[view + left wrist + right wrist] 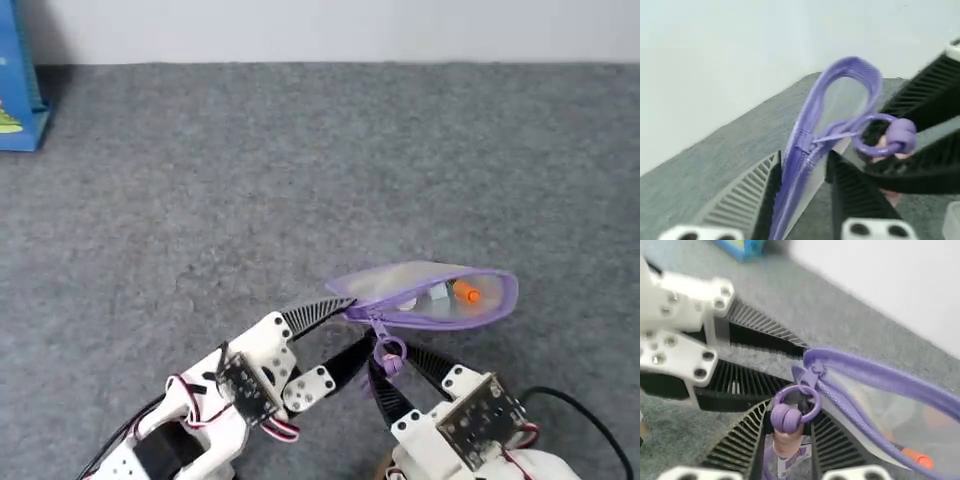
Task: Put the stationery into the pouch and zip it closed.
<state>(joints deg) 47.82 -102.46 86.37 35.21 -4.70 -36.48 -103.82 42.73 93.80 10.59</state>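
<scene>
A translucent purple pouch [430, 295] is held up over the grey mat with its mouth gaping; an orange-tipped stationery item [465, 292] and a pale item show inside it. My left gripper [358, 322] is part open around the pouch's end seam [800, 150], just beside the zipper slider [812, 372]. My right gripper [390, 358] sits close beside it and is shut on the zipper pull [786, 435], a pinkish tag hanging from a purple ring with a bead [790, 407]. The slider sits at the pouch end nearest both grippers.
A blue box [15, 90] stands at the far left against the white wall. A black cable [585, 415] runs by the right arm's base. Open grey mat [250, 180] stretches behind and to the left of the pouch.
</scene>
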